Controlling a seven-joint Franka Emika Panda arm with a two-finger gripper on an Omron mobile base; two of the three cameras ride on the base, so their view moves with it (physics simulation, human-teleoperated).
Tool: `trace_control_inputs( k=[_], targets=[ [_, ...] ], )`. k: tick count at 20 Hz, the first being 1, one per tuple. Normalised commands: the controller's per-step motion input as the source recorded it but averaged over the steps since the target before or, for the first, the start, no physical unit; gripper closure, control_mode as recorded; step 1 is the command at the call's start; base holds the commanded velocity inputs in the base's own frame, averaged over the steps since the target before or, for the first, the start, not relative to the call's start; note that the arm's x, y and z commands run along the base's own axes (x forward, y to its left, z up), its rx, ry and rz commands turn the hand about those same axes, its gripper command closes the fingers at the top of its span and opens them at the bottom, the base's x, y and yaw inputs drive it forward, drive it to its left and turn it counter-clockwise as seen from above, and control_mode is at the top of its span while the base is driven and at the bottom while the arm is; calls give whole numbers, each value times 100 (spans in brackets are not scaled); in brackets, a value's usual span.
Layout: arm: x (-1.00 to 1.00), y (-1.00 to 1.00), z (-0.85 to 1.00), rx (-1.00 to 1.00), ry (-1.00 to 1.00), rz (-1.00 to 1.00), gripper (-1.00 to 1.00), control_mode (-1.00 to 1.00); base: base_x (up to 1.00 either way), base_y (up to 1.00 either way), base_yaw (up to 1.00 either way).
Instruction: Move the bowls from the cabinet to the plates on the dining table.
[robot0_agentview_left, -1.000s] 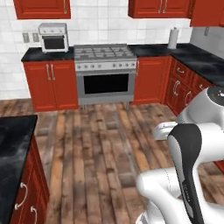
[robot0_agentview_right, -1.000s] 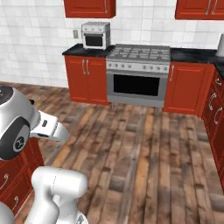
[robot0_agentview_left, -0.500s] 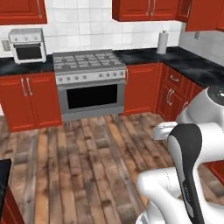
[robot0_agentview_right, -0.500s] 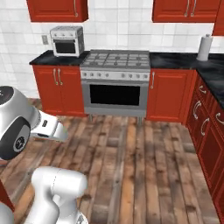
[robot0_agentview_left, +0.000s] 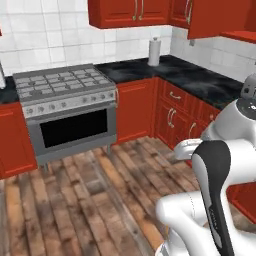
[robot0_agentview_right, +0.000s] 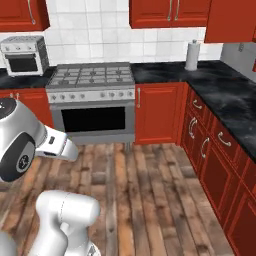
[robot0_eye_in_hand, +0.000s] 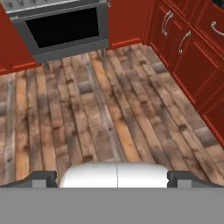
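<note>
Gripper (robot0_eye_in_hand: 113, 178) spread wide, holding nothing, aimed down at bare plank floor (robot0_eye_in_hand: 109, 113) in front of the stove (robot0_agentview_left: 67, 107); two dark fingertips (robot0_eye_in_hand: 42, 178) far apart at the bottom of the hand view.

Stove taken as landmark: steel range with a dark oven window, against the white tiled wall (robot0_agentview_right: 95, 32). Above and right of the stove, a cabinet (robot0_agentview_right: 169, 12), red, doors shut, with long silver bar handles. No telling from outside whether bowls sit inside. Right of the stove, black veined counter (robot0_agentview_right: 220, 97) running along the wall and turning the corner toward the camera, over red base fronts (robot0_agentview_right: 205, 150) with silver handles. On that counter, right of the stove and near the corner, an upright paper towel roll (robot0_agentview_right: 192, 55). Left of the stove, a small silver toaster oven (robot0_agentview_right: 22, 54) on the counter, with another red wall cabinet (robot0_agentview_right: 22, 14) above it.

White arm (robot0_agentview_left: 215, 175) folded low to the right of the stove, in the left base view, over the floor.
</note>
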Motion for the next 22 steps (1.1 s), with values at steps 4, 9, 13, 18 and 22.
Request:
trace_control_inputs(
  k=[4,9,13,18,22],
  targets=[
    [0,0,0,0,0,0,-100,100,67,-15,-54],
    [0,0,0,0,0,0,-100,100,87,-8,-54],
    [0,0,0,0,0,0,-100,100,100,0,-45],
    [0,0,0,0,0,0,-100,100,90,4,-42],
    [0,0,0,0,0,0,-100,100,49,1,-43]
  ],
)
